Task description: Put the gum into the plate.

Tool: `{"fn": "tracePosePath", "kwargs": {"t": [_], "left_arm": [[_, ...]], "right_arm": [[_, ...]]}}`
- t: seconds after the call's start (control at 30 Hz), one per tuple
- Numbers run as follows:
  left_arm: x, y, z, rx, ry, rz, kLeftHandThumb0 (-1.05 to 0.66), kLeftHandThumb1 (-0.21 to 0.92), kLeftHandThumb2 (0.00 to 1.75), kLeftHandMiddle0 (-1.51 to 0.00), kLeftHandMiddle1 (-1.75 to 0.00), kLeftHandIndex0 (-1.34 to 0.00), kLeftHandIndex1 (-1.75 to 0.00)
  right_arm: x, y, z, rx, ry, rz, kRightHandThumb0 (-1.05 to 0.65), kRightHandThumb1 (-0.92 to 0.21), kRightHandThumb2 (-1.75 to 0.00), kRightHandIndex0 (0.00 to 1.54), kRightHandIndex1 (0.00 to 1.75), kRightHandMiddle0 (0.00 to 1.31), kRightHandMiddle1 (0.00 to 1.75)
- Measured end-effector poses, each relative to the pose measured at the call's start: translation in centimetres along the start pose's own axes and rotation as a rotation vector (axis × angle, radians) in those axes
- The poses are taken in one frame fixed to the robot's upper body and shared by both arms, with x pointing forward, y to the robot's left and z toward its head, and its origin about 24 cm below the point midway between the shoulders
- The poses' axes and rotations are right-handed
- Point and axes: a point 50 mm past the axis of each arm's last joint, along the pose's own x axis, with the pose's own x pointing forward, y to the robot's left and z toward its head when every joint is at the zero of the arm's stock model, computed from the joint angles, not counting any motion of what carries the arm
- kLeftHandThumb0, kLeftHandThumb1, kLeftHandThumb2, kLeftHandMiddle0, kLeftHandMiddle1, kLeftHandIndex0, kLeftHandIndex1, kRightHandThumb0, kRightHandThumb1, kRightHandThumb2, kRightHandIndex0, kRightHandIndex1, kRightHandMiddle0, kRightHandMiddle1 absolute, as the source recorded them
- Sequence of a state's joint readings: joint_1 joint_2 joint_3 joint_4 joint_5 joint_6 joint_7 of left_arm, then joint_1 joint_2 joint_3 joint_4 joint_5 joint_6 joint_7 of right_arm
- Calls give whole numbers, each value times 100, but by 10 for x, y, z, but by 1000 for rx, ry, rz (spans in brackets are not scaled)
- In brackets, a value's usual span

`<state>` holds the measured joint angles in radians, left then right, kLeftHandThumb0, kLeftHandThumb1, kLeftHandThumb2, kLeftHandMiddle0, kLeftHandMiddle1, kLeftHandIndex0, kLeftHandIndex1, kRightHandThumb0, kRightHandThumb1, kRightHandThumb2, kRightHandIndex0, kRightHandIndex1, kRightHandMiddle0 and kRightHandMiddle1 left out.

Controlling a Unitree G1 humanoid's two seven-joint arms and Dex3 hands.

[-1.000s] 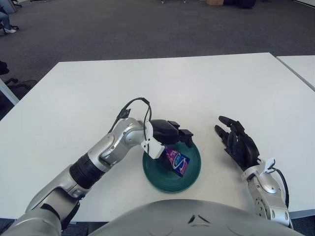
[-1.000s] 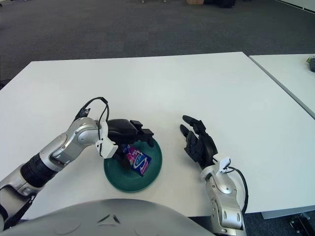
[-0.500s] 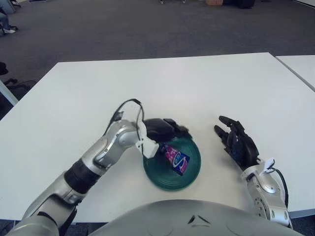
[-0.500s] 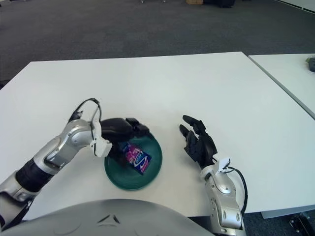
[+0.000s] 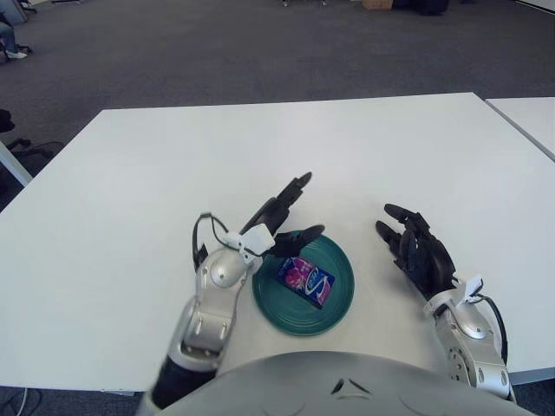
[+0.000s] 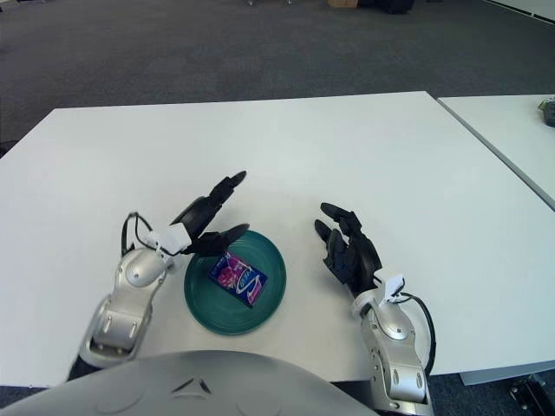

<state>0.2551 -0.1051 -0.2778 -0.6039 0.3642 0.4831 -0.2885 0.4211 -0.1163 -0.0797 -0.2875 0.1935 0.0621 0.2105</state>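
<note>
A pink and blue gum pack (image 5: 305,279) lies flat inside the green plate (image 5: 333,312) at the table's near edge; it also shows in the right eye view (image 6: 238,277). My left hand (image 5: 284,212) is open with fingers spread, at the plate's far left rim, holding nothing and apart from the gum. My right hand (image 5: 416,250) rests open on the table to the right of the plate, palm facing left.
The white table (image 5: 286,147) stretches far and wide around the plate. A second white table (image 5: 531,117) stands at the right, with a narrow gap between them. Grey carpet lies beyond.
My left hand has let go of the gum, opened its fingers and pulled back from over the plate toward me and left. The gum now lies in the plate. The right hand has not moved.
</note>
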Motion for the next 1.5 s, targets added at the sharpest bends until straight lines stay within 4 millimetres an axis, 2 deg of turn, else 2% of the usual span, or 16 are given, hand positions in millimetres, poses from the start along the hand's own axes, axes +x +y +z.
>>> {"fn": "tracePosePath", "kwargs": {"t": [0.17, 0.37, 0.5, 0.53, 0.67, 0.77, 1.07, 1.27, 1.5], "left_arm": [[-20, 19, -15, -66, 91, 217, -103, 92, 86, 0, 0, -2, -1], [-52, 38, -37, -159, 177, 494, -103, 92, 93, 0, 0, -10, -7], [-66, 44, -40, -186, 129, 594, -103, 92, 96, -10, -2, -2, -41], [-70, 43, -35, -208, 46, 606, -103, 92, 97, -16, -3, 0, -57], [-73, 38, -41, -236, -9, 599, -102, 92, 98, -29, -4, -6, -79], [-79, 32, -52, -253, -4, 590, -101, 92, 99, -34, -6, -9, -85], [-93, 32, -74, -243, 52, 534, -104, 92, 102, -39, -6, -19, -91], [-94, 32, -80, -235, 9, 396, -105, 92, 103, -38, -4, -11, -86], [-93, 18, -87, -273, -47, 330, -104, 92, 95, -47, -7, -16, -94]], "right_arm": [[0, 1, 1, 5, 4, -1, -70, -92, -85, 43, 4, 3, 83], [0, 19, 7, 47, 22, 35, -68, -92, -81, 47, 6, 6, 84], [-2, 27, 10, 61, 32, 58, -70, -92, -79, 45, 5, 6, 83], [-2, 31, 16, 60, 14, 72, -71, -92, -79, 44, 4, 5, 83], [-3, 33, 20, 53, 10, 81, -72, -92, -75, 45, 5, 3, 83], [-3, 36, 24, 53, 2, 88, -72, -92, -74, 46, 5, 2, 83], [-3, 41, 23, 61, 35, 109, -73, -92, -75, 46, 4, 3, 84], [-1, 38, -4, 63, 68, 144, -76, -92, -81, 33, 0, 0, 80], [-1, 42, -6, 36, 27, 211, -75, -92, -84, 20, 0, 0, 64]]}}
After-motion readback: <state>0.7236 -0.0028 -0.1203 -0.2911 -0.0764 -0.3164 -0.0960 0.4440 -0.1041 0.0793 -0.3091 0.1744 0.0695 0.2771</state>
